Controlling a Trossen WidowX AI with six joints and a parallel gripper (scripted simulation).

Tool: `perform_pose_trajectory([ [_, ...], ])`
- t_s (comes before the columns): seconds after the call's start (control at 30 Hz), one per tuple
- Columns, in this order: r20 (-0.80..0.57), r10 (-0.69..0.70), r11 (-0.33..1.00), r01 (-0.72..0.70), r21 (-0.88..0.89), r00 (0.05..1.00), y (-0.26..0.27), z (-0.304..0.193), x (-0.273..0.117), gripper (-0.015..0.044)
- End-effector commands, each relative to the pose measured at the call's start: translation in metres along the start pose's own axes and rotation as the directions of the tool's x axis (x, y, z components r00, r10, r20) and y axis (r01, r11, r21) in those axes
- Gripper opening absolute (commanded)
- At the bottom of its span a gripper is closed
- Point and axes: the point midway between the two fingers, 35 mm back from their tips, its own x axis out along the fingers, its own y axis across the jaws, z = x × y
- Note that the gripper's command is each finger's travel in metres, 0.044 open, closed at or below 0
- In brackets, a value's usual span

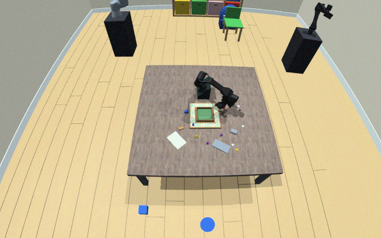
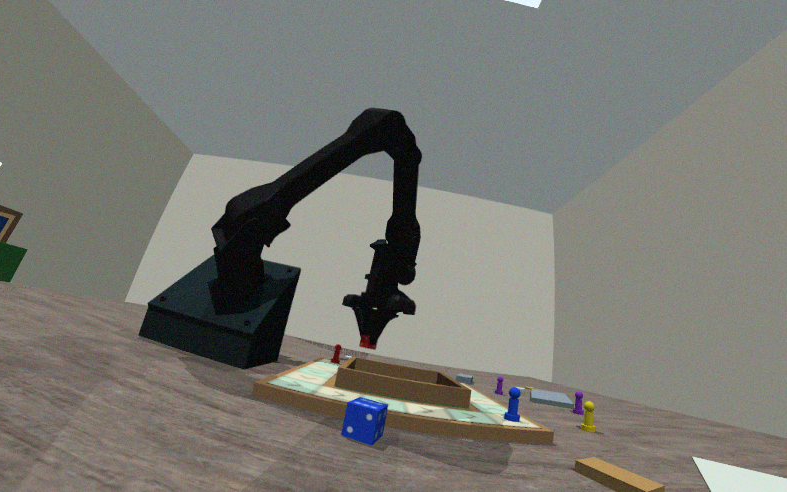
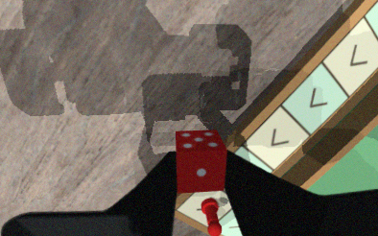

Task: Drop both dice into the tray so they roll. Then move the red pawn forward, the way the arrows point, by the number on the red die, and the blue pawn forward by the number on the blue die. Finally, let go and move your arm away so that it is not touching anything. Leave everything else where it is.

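My gripper (image 1: 223, 106) (image 2: 367, 343) (image 3: 198, 156) is shut on the red die (image 2: 363, 340) (image 3: 200, 182), held in the air beyond the board's edge. Faces with five pips and one pip show in the wrist view. The red pawn (image 1: 215, 104) (image 2: 336, 353) (image 3: 211, 216) stands on a corner square of the board (image 1: 205, 127) (image 2: 316, 401) (image 3: 308, 106). The blue die (image 1: 186, 111) (image 2: 365, 420) lies on the table beside the board's left side. The blue pawn (image 1: 192, 124) (image 2: 513, 404) stands at the board's front left corner. The tray (image 1: 205, 121) (image 2: 402, 391) at the board's centre holds no die.
Purple pawns (image 1: 221, 134) (image 1: 207, 142), a yellow pawn (image 1: 196, 136) (image 2: 589, 418), grey blocks (image 1: 234, 131) (image 1: 220, 145) and small discs (image 1: 243, 126) (image 1: 236, 149) lie in front and right. A wooden block (image 1: 181, 127) (image 2: 616, 474) and a white sheet (image 1: 176, 140) (image 2: 751, 476) lie front left.
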Motion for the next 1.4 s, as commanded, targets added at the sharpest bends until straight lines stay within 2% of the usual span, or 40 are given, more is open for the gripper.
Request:
perform_pose_trajectory([
  [0.0,0.018,0.006,1.000,-0.007,0.011,1.000,0.000,0.000,-0.038,0.0000],
  [0.2,0.016,0.005,1.000,-0.006,0.011,1.000,0.000,-0.009,-0.076,0.0000],
  [0.37,0.017,0.007,1.000,-0.006,-0.003,1.000,-0.003,-0.009,-0.076,0.0000],
  [0.77,0.030,0.019,0.966,-0.010,-0.259,0.999,-0.059,-0.015,-0.068,0.0000],
  [1.37,0.027,0.010,0.800,0.008,-0.600,1.000,-0.137,-0.044,-0.047,0.0000],
])
